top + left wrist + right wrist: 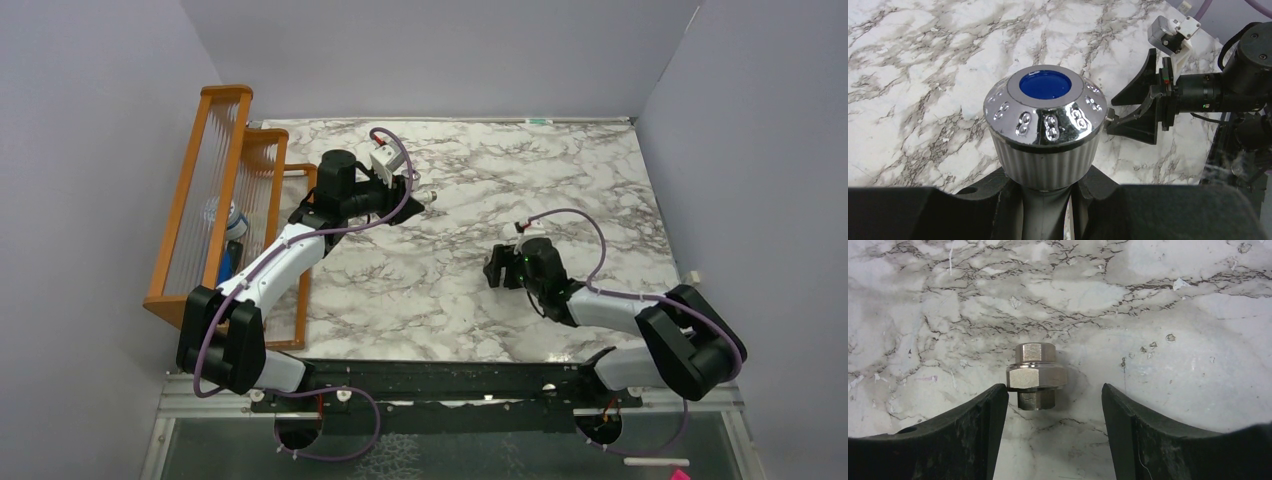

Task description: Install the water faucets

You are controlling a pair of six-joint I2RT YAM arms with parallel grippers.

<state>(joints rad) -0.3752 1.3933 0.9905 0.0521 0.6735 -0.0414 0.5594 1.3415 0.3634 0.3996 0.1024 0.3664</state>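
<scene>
My left gripper (412, 195) is shut on the white water faucet (425, 197) and holds it above the marble table, toward the back. In the left wrist view its ribbed white body and silvery knob with the blue centre dot (1045, 84) stand up between the closed jaws of that gripper (1048, 187). The small brass-grey hexagonal fitting (1037, 374) lies on its side on the table just ahead of my open right gripper (1054, 392), touching its left fingertip (998, 397). The right gripper (495, 270) hovers low at mid-table, and the fitting is hidden beneath it in the top view.
An orange wooden rack with clear slats (215, 190) stands along the left edge of the marble table (560, 180); a blue-and-white object (232, 228) lies inside it. Grey walls close in on three sides. The right arm also shows in the left wrist view (1198, 92).
</scene>
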